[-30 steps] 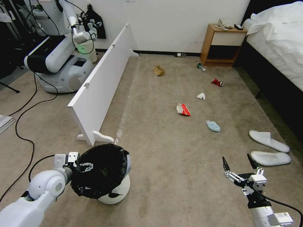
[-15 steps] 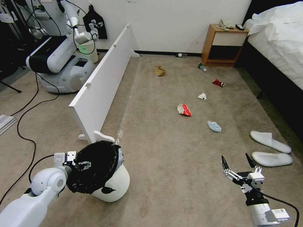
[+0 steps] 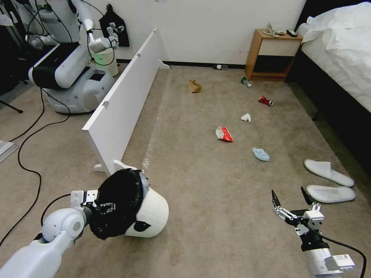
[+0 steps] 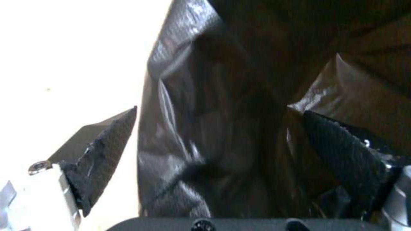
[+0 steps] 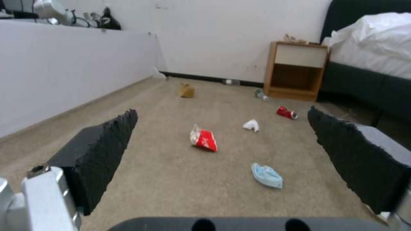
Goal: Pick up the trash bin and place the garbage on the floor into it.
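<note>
Left gripper [image 3: 103, 205] straddles the bin [image 3: 148, 212] rim, bin tilted; right gripper [image 3: 289, 204] spread, mask [image 3: 261, 154] lies ahead of its jaws.

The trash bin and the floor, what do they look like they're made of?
The trash bin looks like smooth white plastic with a slight sheen; its black liner is thin, glossy film, creased and wrinkled. The floor looks like beige-brown short-pile carpet, matte with a fine fuzzy texture.
</note>
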